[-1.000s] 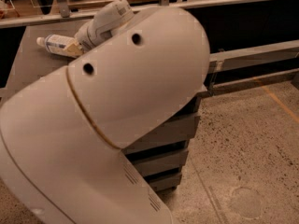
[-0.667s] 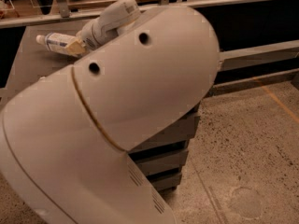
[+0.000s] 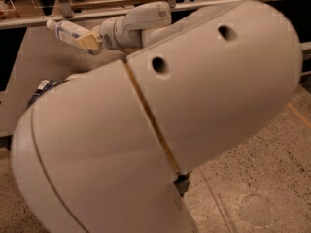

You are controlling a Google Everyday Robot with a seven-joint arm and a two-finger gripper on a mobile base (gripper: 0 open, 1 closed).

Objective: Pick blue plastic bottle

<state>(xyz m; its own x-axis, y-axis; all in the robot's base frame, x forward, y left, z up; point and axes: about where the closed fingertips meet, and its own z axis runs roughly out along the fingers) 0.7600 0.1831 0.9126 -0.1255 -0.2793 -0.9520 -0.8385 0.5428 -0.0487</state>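
At upper left, past the big white arm (image 3: 194, 106) that fills most of the view, our gripper (image 3: 89, 41) reaches over the grey table (image 3: 34, 76) w/ its tan tip right at one end of the blue plastic bottle (image 3: 67, 31). The bottle is held tilted in the air above the table, white cap toward the far left, label facing us. Tip & bottle overlap, so contact looks likely. The gripper seems to have hold of the bottle's end, but we can't tell how wide it stands; the wrist hides that. A dark blue snack bag (image 3: 43, 88) peeks out by the arm's edge, nearer us, well apart from the bottle. We judge this as the lift-and-carry step: bottle in the gripper, already off the table. Next move, imo: keep the grip firm on the bottle's end and carry it on, slow, since smooth round plastic can slip or roll.
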